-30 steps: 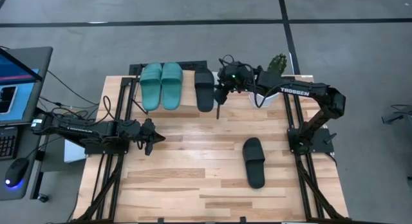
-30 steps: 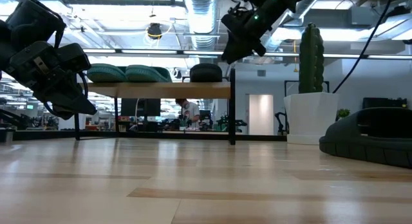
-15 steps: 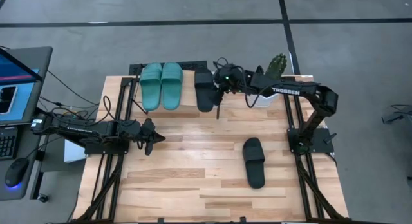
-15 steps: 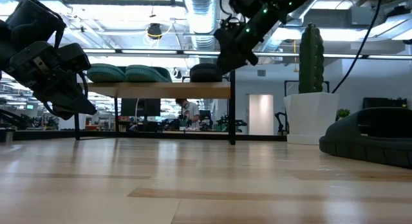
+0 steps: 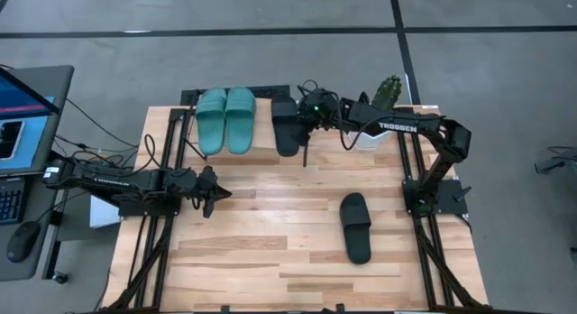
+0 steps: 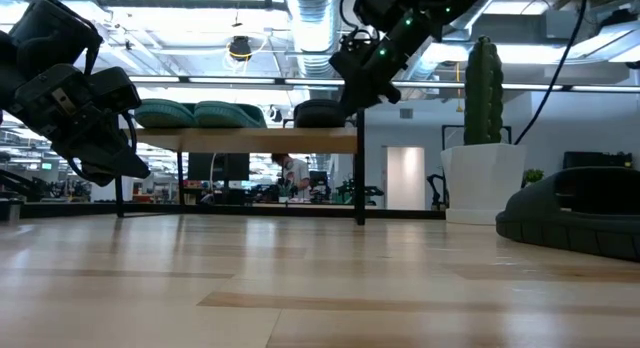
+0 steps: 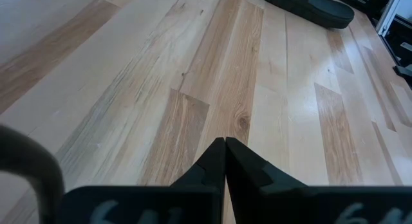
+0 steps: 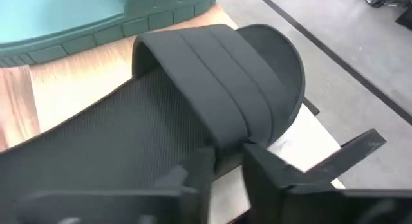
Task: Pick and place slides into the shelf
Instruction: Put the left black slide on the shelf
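Even, bright overhead light, ceiling lamps (image 6: 240, 48) glaring white above the shelf (image 6: 245, 140) in the low view, tabletop (image 7: 270, 114) showing soft sheen and faint shadows, near fingers (image 8: 193, 179) blurred in both wrist views, black slide (image 8: 212, 127) sharp.

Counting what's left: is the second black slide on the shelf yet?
No. It lies flat on the table, the second black slide, apart from the shelf.

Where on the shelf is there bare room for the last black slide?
The shelf is crowded: teal pair at its left end, black slide at its right with the right pincer on it. Only a narrow strip between them is bare. The loose slide lies on open table.
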